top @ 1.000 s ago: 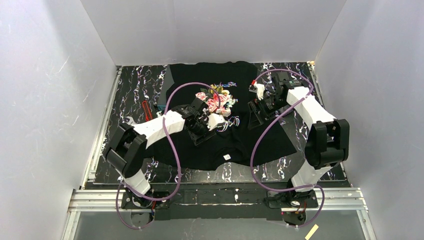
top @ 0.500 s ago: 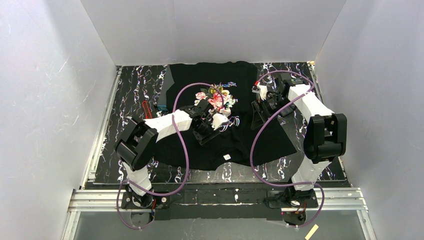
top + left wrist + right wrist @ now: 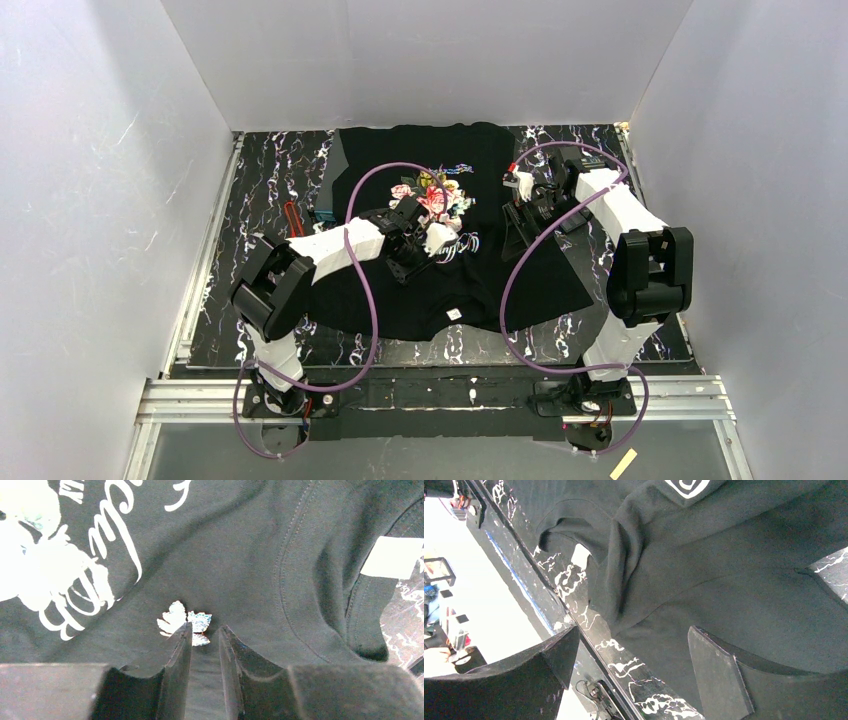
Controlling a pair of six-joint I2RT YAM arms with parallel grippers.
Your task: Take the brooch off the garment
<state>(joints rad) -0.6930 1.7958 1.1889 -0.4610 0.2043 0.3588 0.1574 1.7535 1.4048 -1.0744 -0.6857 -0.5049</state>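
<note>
- Looking through the left wrist camera, I see the brooch [image 3: 185, 625], a small silvery leaf shape. It sits on the black shirt [image 3: 280, 540] at lower centre of the frame, just right of the white lettering [image 3: 107, 555].
- The left gripper [image 3: 205, 630] enters from the bottom edge with its jaws set at a narrow slot. Its fingertips [image 3: 180, 650] flank the brooch's lower lobe, which lies in the gap.
- I cannot tell whether the tips pinch the brooch or only bracket it.
- The neck label [image 3: 392, 557] shows at the right edge, inside the collar.
- In the top view this gripper sits near the middle of the shirt, just below the rose print [image 3: 432, 195]. The brooch is too small for me to pick out there.
- The right gripper [image 3: 639, 665] has its jaws spread wide with nothing between them. Beneath it lie shirt fabric and the marbled table [image 3: 574, 585].
- In the top view it hovers at the shirt's right side, right of the print and apart from the left gripper.
- The shirt lies spread on the table, collar toward the bottom of the top view.
</note>
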